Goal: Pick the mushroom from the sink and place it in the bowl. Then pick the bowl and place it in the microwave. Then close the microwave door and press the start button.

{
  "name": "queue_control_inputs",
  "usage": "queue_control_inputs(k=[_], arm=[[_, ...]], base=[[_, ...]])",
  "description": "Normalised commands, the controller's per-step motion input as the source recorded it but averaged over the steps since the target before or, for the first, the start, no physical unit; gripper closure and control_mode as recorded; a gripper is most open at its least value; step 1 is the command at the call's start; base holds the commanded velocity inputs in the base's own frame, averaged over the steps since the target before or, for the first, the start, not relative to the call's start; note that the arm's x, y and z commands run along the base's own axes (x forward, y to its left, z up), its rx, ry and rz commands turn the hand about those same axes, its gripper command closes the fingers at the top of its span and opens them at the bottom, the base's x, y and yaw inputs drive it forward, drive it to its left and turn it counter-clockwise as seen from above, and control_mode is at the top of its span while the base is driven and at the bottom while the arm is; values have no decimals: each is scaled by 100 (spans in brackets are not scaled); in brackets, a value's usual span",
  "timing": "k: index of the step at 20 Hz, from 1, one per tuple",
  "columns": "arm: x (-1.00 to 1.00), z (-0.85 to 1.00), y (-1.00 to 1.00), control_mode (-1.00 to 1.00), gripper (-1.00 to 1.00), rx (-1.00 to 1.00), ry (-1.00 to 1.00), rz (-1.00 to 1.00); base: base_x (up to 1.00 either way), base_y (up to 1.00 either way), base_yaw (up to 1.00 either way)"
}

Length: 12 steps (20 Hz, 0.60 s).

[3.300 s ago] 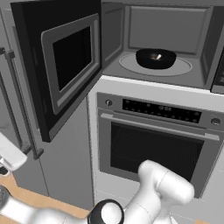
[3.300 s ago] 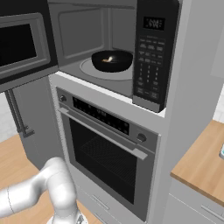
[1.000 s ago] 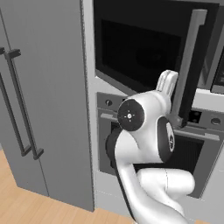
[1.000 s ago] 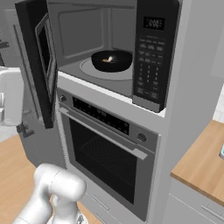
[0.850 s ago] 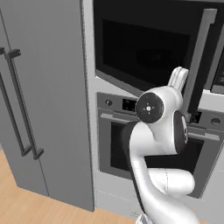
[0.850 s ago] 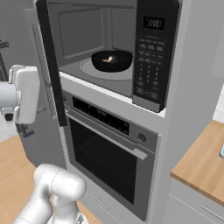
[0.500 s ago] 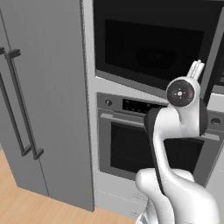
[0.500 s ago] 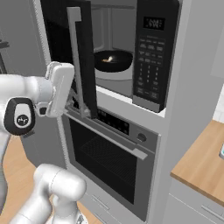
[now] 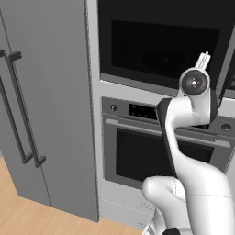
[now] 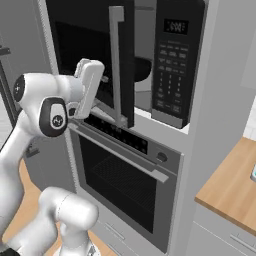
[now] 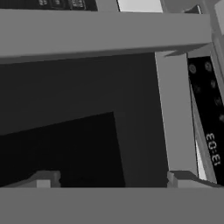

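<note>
Fingers [image 11: 178, 177] spread wide against glossy black microwave door [image 10: 90, 55].

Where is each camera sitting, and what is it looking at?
Left base view: behind the arm's left, facing the microwave door and oven; white arm at lower right.
Right base view: behind its right, facing the nearly closed door's edge, the bowl inside; arm at left, gripper by the door.
Hand view: on the hand, close to the door, fingertips apart.
All share the door.
</note>
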Motion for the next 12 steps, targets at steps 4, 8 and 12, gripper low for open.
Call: queue_control_inputs(k=[4, 8, 12], arm=[[69, 5, -35, -100, -100, 11, -3, 9], [66, 0, -33, -100, -100, 8, -1, 9], [64, 0, -17, -100, -100, 4, 0, 6]], base=[[0, 0, 0], [0, 0, 0], [0, 0, 0]])
